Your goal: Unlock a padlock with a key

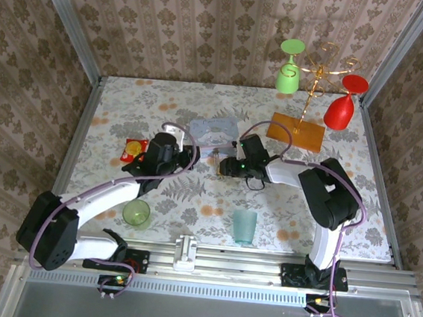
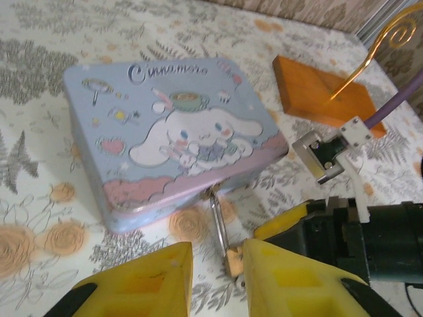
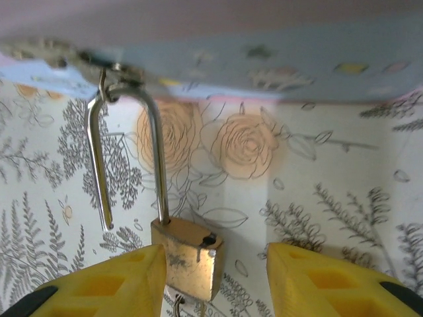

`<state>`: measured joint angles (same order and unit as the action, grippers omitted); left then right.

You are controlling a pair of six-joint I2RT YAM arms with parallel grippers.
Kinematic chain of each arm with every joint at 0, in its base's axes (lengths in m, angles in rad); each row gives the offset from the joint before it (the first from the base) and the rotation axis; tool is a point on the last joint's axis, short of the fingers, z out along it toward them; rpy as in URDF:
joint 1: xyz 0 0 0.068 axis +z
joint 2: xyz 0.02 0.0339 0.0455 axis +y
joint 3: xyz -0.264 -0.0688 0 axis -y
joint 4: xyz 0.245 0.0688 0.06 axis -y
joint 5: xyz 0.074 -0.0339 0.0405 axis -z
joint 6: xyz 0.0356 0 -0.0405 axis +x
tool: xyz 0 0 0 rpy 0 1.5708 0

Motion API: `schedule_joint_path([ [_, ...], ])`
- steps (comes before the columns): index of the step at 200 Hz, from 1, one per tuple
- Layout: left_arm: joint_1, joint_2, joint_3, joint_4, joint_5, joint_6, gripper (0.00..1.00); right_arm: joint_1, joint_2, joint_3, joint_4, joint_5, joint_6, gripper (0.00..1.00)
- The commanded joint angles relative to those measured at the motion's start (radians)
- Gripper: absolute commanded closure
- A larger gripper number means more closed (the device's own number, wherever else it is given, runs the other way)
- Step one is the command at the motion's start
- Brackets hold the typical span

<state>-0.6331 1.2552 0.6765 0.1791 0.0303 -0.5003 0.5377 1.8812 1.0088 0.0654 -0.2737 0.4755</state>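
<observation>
The brass padlock (image 3: pixel 188 257) hangs by its silvery shackle (image 3: pixel 158 165) from the hasp of the blue Cinnamoroll tin (image 2: pixel 172 132). The shackle's short leg is free of the body and its hole shows empty. My right gripper (image 3: pixel 215 284) is open around the padlock's body, its left finger touching the brass. Under the body only a thin wire loop (image 3: pixel 176 309) shows; the key is cut off by the frame edge. My left gripper (image 2: pixel 218 284) is open, the padlock (image 2: pixel 232 261) well beyond and below its fingers. From above, both grippers (image 1: pixel 189 155) (image 1: pixel 222 165) meet at the tin's (image 1: pixel 214 134) front.
A gold glass rack on a wooden base (image 1: pixel 296 131) stands at the back right, carrying a green glass (image 1: pixel 289 68) and a red glass (image 1: pixel 343 104). A green cup (image 1: pixel 136 213) and a teal cup (image 1: pixel 244 226) stand near the front edge. A red packet (image 1: pixel 133 148) lies at the left.
</observation>
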Motion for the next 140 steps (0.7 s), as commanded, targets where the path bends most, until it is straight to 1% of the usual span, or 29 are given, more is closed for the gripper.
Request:
schedule_joint_path([
  [1, 0.008, -0.013, -0.024, -0.027, 0.017, 0.008, 0.74, 0.034, 0.002, 0.033, -0.048, 0.065, -0.018, 0.53],
  [33, 0.028, 0.004, -0.028, -0.009, 0.041, -0.001, 0.74, 0.044, 0.025, 0.061, -0.079, 0.115, -0.019, 0.53],
  [61, 0.038, 0.009, -0.029, -0.007, 0.054, -0.004, 0.73, 0.045, 0.05, 0.07, -0.047, 0.085, -0.003, 0.54],
  [100, 0.05, 0.013, -0.05, 0.013, 0.066, -0.013, 0.72, 0.045, 0.089, 0.081, -0.043, 0.096, -0.01, 0.56],
  [114, 0.055, 0.015, -0.057, 0.023, 0.071, -0.018, 0.72, 0.042, 0.095, 0.079, -0.033, 0.1, -0.018, 0.58],
  [140, 0.065, 0.024, -0.061, 0.035, 0.082, -0.023, 0.72, 0.038, 0.112, 0.079, 0.016, 0.039, -0.011, 0.63],
])
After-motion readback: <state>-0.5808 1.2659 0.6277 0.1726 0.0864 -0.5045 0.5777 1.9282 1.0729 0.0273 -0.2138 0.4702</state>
